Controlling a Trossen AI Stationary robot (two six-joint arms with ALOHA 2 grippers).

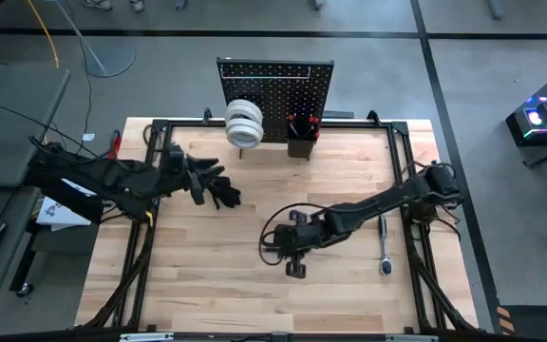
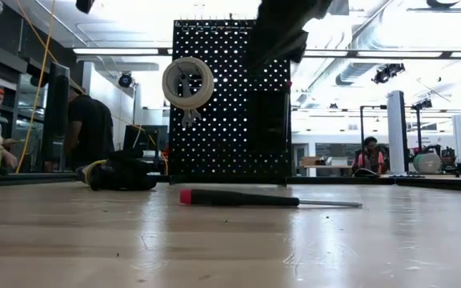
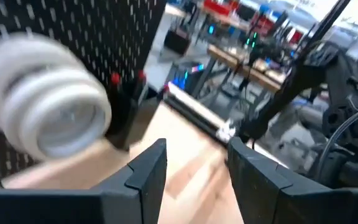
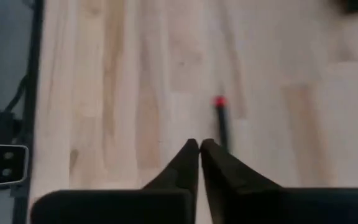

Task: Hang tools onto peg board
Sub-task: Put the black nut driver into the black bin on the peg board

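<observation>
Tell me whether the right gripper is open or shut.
Shut and empty. The right gripper's dark fingers meet at their tips above the table, with the red-tipped screwdriver lying just beyond.

No text, label, brand, number or sign can be read in any of the views: not on the upright black perforated peg board, the white tape rolls, or the pale wooden plank table top.

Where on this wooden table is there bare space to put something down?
The front strip of the light wooden table is bare, and the middle between the left gripper and right gripper. It is crowded near the black perforated peg board and the silver ratchet.
</observation>
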